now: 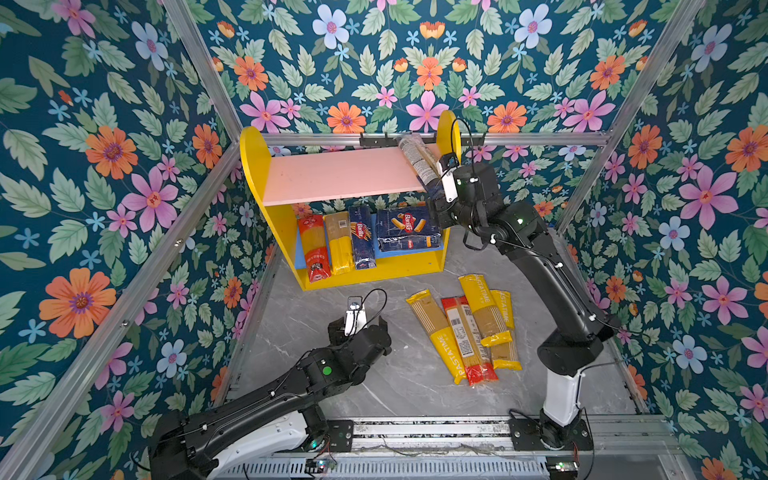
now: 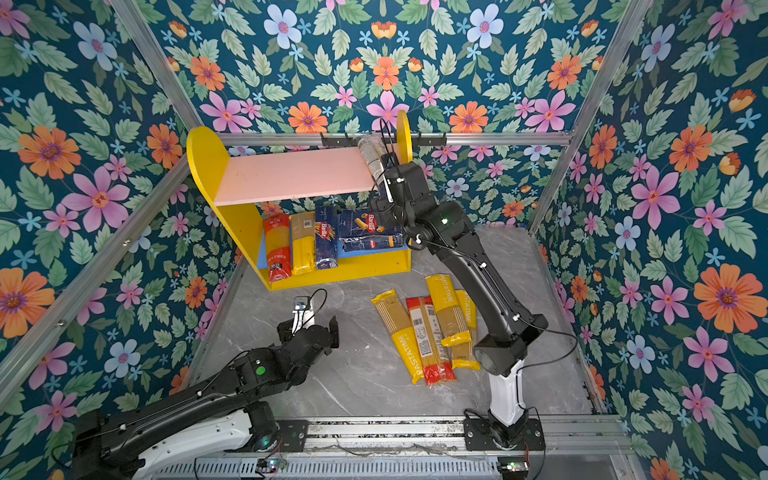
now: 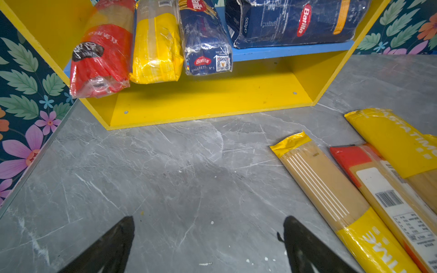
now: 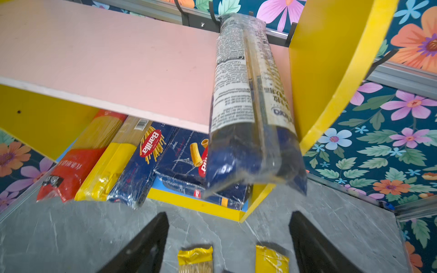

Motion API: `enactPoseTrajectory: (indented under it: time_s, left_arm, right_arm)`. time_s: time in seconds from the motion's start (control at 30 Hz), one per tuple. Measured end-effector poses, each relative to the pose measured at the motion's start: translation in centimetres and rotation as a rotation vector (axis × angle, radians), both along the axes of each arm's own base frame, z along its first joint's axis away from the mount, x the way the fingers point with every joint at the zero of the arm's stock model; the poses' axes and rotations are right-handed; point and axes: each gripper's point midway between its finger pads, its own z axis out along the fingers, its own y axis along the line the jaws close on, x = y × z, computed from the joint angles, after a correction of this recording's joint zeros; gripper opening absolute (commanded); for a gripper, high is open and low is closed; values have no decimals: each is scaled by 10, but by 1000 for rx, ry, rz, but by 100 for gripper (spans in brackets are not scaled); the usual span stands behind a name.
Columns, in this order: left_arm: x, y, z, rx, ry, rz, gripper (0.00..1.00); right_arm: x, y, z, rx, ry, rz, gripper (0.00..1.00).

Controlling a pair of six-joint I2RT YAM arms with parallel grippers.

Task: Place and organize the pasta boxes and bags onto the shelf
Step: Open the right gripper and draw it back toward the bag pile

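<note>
Lying on the pink board (image 4: 106, 59), the clear bag (image 4: 248, 94) overhangs its edge. The right claw (image 4: 229, 215) and left claw (image 3: 208, 218) gape empty.

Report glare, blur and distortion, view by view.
Left wrist: sharp, with glare streaks on the wrapped wide Barilla box. Right wrist: the blue-ended bag goes soft at its near end. Both top views: evenly lit, wide-angle stretch at the edges.
</note>
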Motion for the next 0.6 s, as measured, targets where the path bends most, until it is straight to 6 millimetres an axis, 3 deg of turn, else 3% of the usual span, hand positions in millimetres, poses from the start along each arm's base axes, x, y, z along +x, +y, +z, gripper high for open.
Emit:
enactPoseTrajectory:
  time_s: [0.1,0.23,0.47,0.6]
  left_arm:
    - [-1,-5,-6,-20,24,-10,100]
    - [-4,-18,-16,-64,55,-47,100]
    - [-18,-61,-40,-114,130,-149,100]
    - [-30,-92,-48,-110,155,-215,100]
  right_arm:
    - [-28,-14,-1,4,1,-10,91]
    - [-64,-52,-24,6,38,-72,95]
    - [-124,-113,-106,44,193,-198,97]
    - [-157,-126,-155,64,295,-230,98]
